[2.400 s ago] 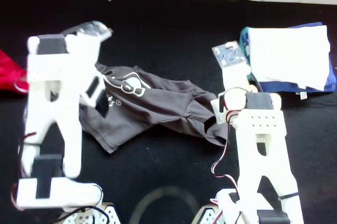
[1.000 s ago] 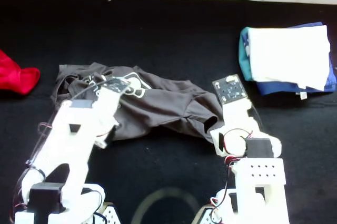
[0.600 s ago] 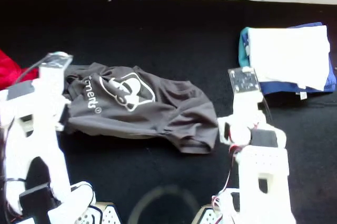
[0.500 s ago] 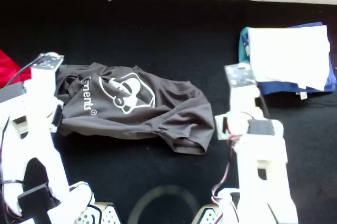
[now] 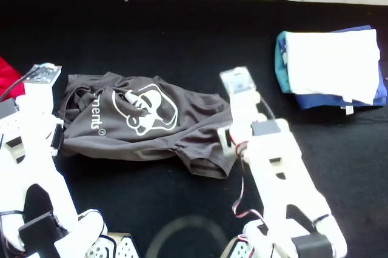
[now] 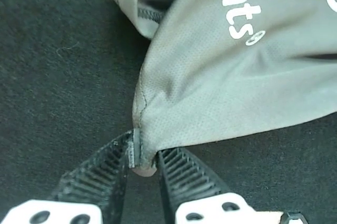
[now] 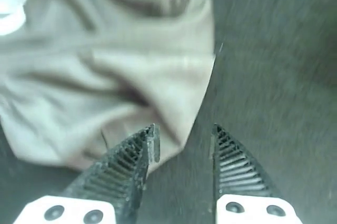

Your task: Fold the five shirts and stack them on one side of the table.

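Observation:
A grey shirt (image 5: 145, 122) with a white print lies crumpled, print up, on the black table (image 5: 182, 34) left of centre. My left gripper (image 6: 145, 163) is shut on a corner of the grey shirt (image 6: 221, 77) at its left edge, low over the cloth; in the high view the left gripper (image 5: 57, 142) sits at that edge. My right gripper (image 7: 181, 140) is open above the shirt's right hem (image 7: 105, 61), one finger over the fabric and the other over bare table. From above, the right gripper (image 5: 225, 143) is at the shirt's right end.
A stack of folded shirts (image 5: 330, 64), white on top of blue and teal, sits at the back right. A red shirt (image 5: 7, 76) shows at the left edge. Bare black table lies behind the grey shirt and between it and the stack.
The left arm has pulled the shirt's left edge out to the left, so the print now lies spread and face up. The right arm has swung left to the shirt's right hem.

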You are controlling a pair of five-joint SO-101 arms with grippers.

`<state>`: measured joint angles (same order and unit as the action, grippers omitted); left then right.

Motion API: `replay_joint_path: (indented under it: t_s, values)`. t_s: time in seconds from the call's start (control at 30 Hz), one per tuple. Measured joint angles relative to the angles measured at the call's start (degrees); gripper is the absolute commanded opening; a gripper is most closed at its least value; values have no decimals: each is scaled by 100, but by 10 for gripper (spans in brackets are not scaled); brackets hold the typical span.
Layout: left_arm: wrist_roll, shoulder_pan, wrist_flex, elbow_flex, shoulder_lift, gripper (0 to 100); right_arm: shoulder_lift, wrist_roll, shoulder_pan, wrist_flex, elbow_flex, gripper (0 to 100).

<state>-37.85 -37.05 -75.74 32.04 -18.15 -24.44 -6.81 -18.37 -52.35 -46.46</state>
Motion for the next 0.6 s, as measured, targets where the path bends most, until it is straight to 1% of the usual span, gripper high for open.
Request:
replay_joint_path:
  t_s: [0.07, 0.13, 0.23, 0.33, 0.43, 0.6]
  values:
    - [-97, -53, -123, 0, 0, 8, 316, 79, -229, -114, 422, 163]
    - [-114, -53, -158, 0, 0, 8, 712, 97, -633, -220, 686, 163]
    - [-114, -53, -158, 0, 0, 8, 1451, -35, -1240, -273, 791, 163]
    - [-114, -53, -158, 0, 0, 8, 2145, -132, -1609, -316, 800, 147]
    - [-114, -53, -158, 0, 0, 8, 2277, -167, -1785, -492, 879, 115]
    - [-141, -53, -158, 0, 0, 8, 1987, -431, -2198, -941, 870, 115]
